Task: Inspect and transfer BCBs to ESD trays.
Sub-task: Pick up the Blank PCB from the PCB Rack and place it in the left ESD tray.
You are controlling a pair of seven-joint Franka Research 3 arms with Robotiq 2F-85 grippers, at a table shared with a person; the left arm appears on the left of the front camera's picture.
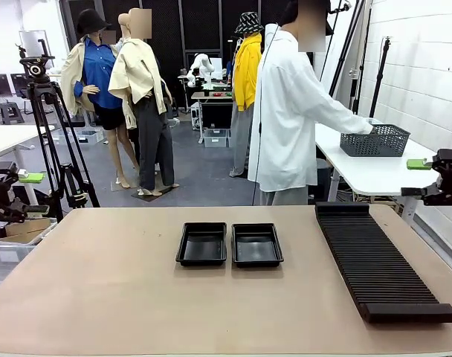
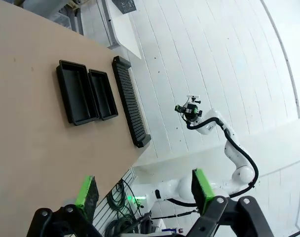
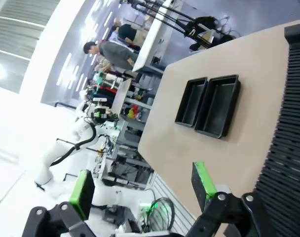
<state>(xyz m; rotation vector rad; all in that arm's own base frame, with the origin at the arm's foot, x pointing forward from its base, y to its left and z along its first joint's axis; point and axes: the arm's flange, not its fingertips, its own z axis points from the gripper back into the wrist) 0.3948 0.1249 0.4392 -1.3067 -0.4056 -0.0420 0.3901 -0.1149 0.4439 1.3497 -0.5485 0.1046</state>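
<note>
The pale tan tabletop [image 1: 99, 297] lies nearest; at its middle two shallow, glossy black plastic ESD trays [image 1: 202, 243] sit side by side, long rims just beside each other; a long black ribbed rack [image 1: 378, 260] lies to their right, angled toward the far edge; the left gripper [image 2: 144, 188] and the right gripper [image 3: 141, 190] hang beyond the table's sides, green pads spread wide, holding nothing; farther off a person in a white coat [image 1: 289, 111] reaches one hand to a dark mesh basket [image 1: 375, 140] on a white table [image 1: 375, 175].

front camera at near table [image 1: 99, 297] edge, facing across; both wrist cameras raised, well off, sharing ESD trays [image 2: 77, 94] and rack [image 2: 131, 104]
</note>
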